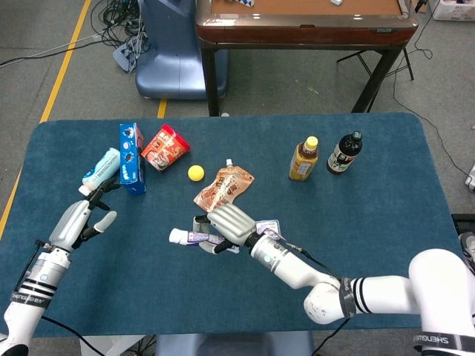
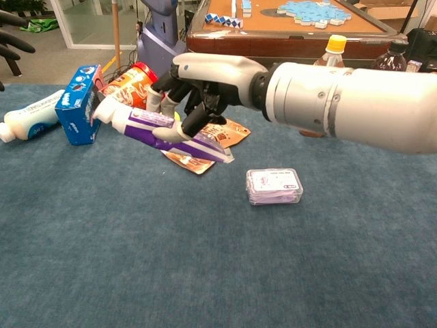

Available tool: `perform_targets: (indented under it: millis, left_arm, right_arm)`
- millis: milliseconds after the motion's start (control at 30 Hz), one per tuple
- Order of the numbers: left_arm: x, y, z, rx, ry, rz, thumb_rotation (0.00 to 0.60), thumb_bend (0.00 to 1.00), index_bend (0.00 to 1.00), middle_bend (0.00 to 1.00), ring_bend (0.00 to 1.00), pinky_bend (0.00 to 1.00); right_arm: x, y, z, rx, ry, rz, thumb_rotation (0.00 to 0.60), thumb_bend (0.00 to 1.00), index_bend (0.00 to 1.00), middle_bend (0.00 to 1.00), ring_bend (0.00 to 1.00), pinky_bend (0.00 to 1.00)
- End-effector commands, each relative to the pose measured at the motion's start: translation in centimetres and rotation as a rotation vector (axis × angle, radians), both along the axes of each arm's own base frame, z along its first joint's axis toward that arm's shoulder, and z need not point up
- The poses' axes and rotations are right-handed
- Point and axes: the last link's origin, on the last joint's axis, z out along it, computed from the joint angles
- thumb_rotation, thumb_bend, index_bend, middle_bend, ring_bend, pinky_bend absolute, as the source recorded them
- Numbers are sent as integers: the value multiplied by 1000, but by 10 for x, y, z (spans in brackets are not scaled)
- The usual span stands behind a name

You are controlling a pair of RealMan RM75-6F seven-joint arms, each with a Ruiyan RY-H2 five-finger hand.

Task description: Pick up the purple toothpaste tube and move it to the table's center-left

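My right hand [image 1: 226,224] grips the purple toothpaste tube [image 1: 188,236] around its middle. The tube is lifted off the cloth, its white cap pointing left. In the chest view the same right hand [image 2: 205,82] holds the tube [image 2: 153,130] tilted, cap end higher, in front of the brown pouch [image 2: 229,133]. My left hand [image 1: 76,221] hovers near the table's left edge, fingers apart and holding nothing. Only its dark fingertips [image 2: 12,39] show at the top left of the chest view.
On the blue table [image 1: 371,222] lie a white bottle [image 1: 101,171], a blue box [image 1: 132,157], a red cup [image 1: 165,147], a yellow ball [image 1: 196,173] and a brown pouch [image 1: 225,187]. A yellow bottle [image 1: 303,159] and a dark bottle [image 1: 345,153] stand back right. A small purple pack [image 2: 274,186] lies mid-table.
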Motion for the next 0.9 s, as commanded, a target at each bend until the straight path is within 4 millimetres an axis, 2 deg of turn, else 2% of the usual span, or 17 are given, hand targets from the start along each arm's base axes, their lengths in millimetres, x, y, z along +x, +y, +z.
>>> perform_targets:
  millis: [33,167,467,733,900]
  left_arm:
    - [5,-1,-2,2,-29,-9,2,111,0,121,96,277]
    - [13,-1,-9,-3,-55,-23,0,108,0,104,81,255]
    - [28,3,-27,-19,-105,-41,0,97,0,78,60,202]
    - [41,6,-44,-12,-130,-68,0,93,0,63,33,168]
    - [45,5,-50,-8,-139,-76,0,91,0,59,30,148]
  right_arm:
    - [6,9,-11,11,-78,-10,600,926,1000,901,855,833]
    - [15,17,-26,28,-127,-10,600,956,1000,904,864,846]
    - [35,24,-54,33,-237,-43,600,971,1000,909,868,850]
    - [57,24,-71,50,-287,-77,600,987,1000,915,878,850]
    - [64,21,-78,54,-294,-105,600,989,1000,915,878,851]
